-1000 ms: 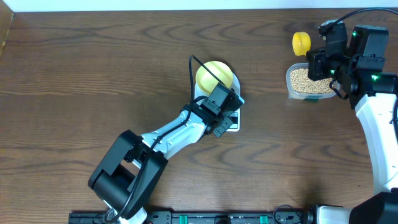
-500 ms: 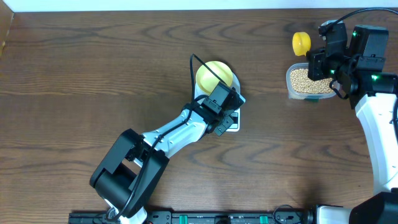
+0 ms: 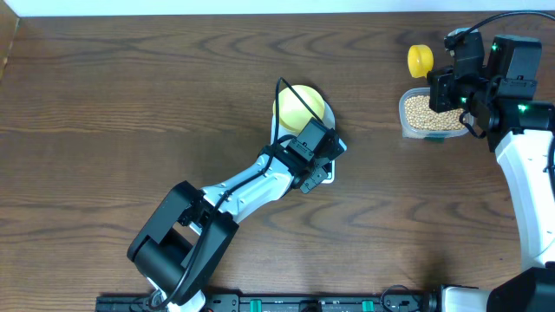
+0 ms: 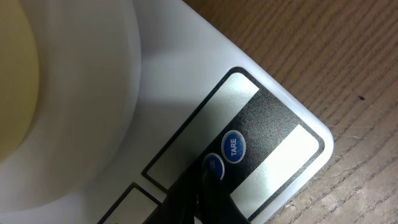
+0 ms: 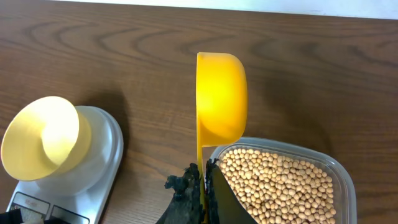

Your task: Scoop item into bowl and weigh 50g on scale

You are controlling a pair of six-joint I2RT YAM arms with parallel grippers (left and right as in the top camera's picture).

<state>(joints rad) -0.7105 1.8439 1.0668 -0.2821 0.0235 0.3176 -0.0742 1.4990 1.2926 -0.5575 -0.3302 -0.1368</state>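
Note:
The pale-yellow bowl (image 3: 299,106) stands empty on the white scale (image 3: 330,169); it also shows in the right wrist view (image 5: 43,137). My left gripper (image 4: 202,186) is shut, its tips over the scale's panel (image 4: 273,134) at the blue buttons, one marked TARE (image 4: 234,147). My right gripper (image 5: 204,180) is shut on the handle of a yellow scoop (image 5: 219,96), which is empty and held just beyond the clear tub of tan beans (image 5: 280,183). In the overhead view the scoop (image 3: 420,59) sits above the tub (image 3: 425,113).
Dark wood table all around. The left arm (image 3: 234,191) stretches from the front edge to the scale. The right arm (image 3: 529,173) runs down the right side.
My left gripper has shifted slightly right and forward over the scale's button panel. The right arm with the scoop has not moved.

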